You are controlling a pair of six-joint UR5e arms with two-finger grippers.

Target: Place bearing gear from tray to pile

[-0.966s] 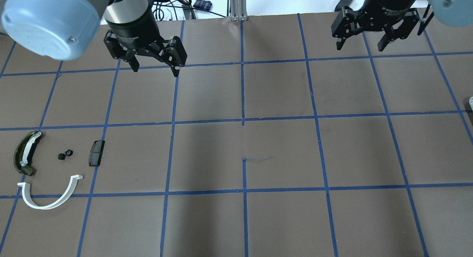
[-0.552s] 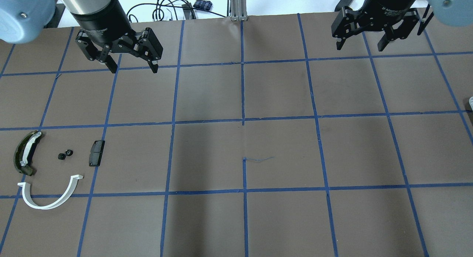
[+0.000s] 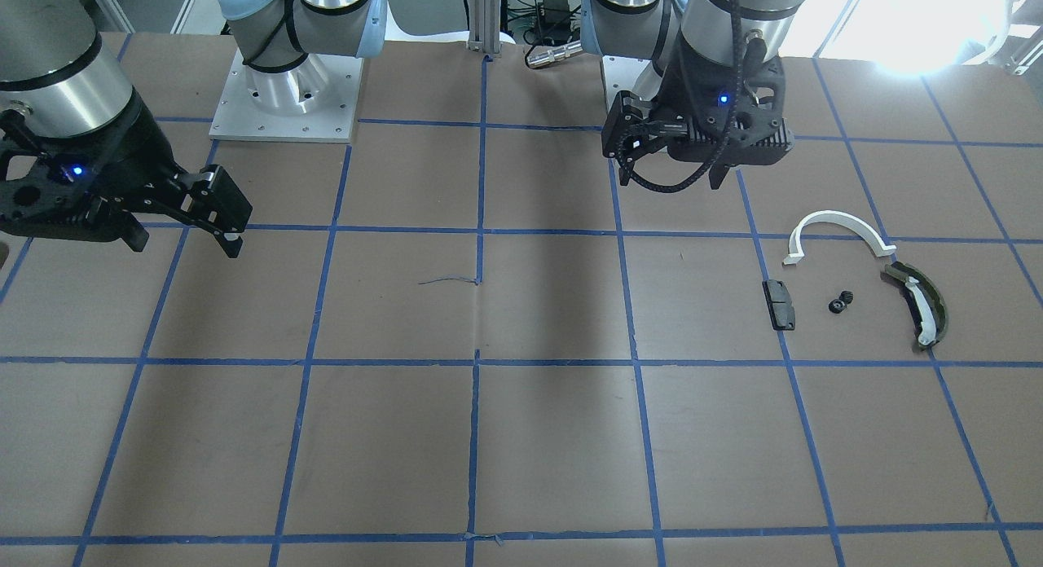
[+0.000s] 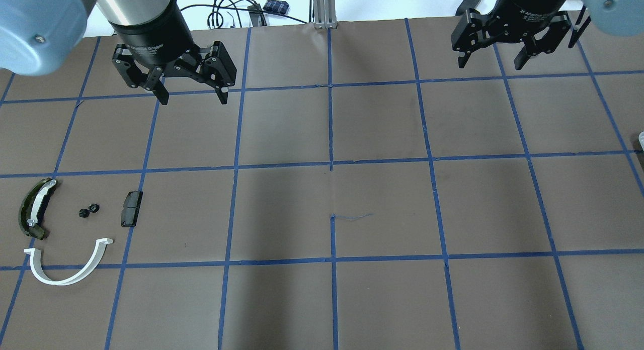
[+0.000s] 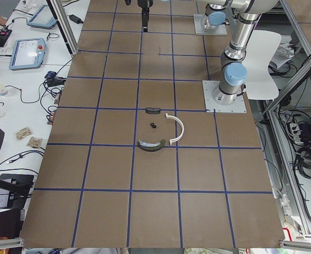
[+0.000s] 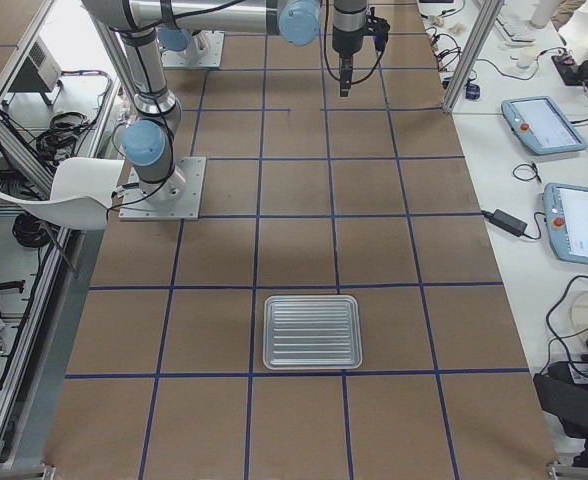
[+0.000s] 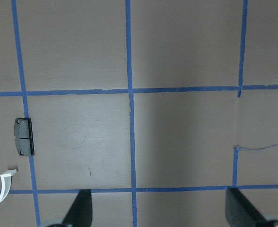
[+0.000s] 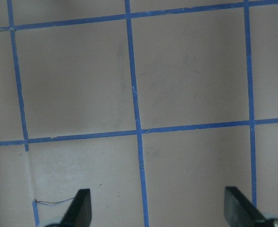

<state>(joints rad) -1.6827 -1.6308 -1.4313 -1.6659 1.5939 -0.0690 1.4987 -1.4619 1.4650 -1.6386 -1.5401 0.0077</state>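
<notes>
Seen from overhead, the pile (image 4: 93, 207) lies at the far left of the surface (image 4: 382, 209). It holds an olive-green curved piece (image 4: 24, 211) with a white strip, a white half-ring (image 4: 55, 281) on the near side and a black block (image 4: 132, 208). Between the green piece and the block sit two tiny black toothed parts that I take to be the bearing gears (image 4: 84, 213). They lie side by side, but they are too small to tell whether they touch or which way either one lies. The left tool (image 4: 193, 98) hangs to the right of this group and farther out, well apart from it, its fingers spread wide with nothing between them. Its wrist camera catches only the block and a tip of the half-ring at the left edge. On the right, the right tool (image 4: 491, 65) hangs over the far edge of the surface, likewise spread and empty. The tray (image 6: 311, 332) sits out toward the right arm's end of the surface, and in the right-end view its ribbed floor looks bare. From that I judge the gears are already where the task wants them. If another gear did wait in the tray, the right tool is the nearer one to fetch it. The left tool is nearer the pile, which lies to its left and on its near side.
</notes>
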